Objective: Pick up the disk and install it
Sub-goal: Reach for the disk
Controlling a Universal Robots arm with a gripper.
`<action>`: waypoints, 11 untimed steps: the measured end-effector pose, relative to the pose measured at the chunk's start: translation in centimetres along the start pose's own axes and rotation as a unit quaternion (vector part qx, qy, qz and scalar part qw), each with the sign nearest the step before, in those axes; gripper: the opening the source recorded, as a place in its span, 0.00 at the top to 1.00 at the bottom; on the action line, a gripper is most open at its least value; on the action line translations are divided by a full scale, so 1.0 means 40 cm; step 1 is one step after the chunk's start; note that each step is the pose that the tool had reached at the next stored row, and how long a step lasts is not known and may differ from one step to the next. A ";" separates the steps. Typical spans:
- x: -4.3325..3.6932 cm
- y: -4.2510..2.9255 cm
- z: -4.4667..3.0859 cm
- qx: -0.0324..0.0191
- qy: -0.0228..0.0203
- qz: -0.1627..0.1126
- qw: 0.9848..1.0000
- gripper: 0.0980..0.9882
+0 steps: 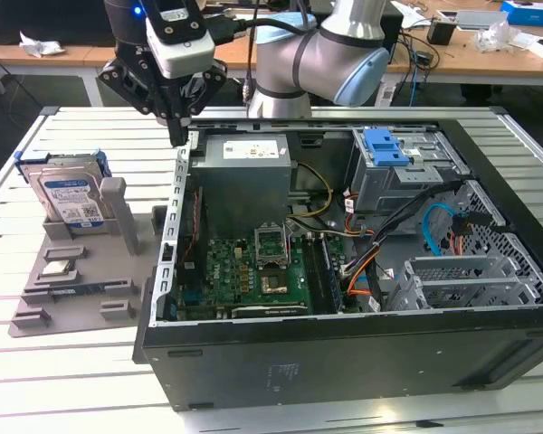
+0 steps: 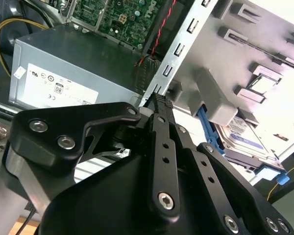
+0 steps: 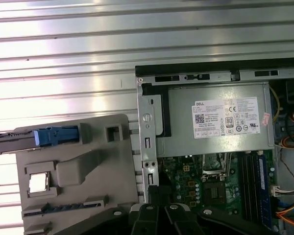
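The disk [image 1: 70, 194], a silver drive with a white-and-blue label in a blue bracket, stands upright in a grey holder [image 1: 72, 294] on the exterior view's left. Both wrist views show it too: label side [image 2: 245, 139] in the second, edge-on with the blue bracket [image 3: 56, 135] in the first. My gripper [image 1: 177, 136] hangs above the back left corner of the open computer case [image 1: 344, 353], to the right of the disk and apart from it. Its black fingers [image 2: 157, 100] are shut with nothing between them.
A small square silver chip [image 1: 57, 268] lies in the grey holder in front of the disk. Inside the case are a grey power supply [image 1: 244, 167], a green motherboard [image 1: 262, 271], a blue latch on a metal cage [image 1: 385, 147] and loose cables [image 1: 434, 231]. The slatted table [image 1: 72, 380] carries everything.
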State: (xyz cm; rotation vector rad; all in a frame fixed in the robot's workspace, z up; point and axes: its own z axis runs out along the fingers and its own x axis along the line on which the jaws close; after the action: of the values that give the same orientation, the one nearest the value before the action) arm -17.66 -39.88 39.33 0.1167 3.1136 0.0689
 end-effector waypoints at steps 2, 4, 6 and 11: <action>0.011 -0.001 0.000 0.000 0.000 0.000 1.000 0.99; 0.020 -0.001 -0.001 0.000 0.000 0.000 1.000 0.99; 0.027 -0.002 -0.001 0.000 0.000 0.000 1.000 0.99; 0.045 -0.003 -0.001 0.000 0.000 0.000 1.000 0.99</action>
State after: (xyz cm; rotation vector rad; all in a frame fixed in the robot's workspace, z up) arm -19.46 -39.89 39.33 0.1166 3.1137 0.0688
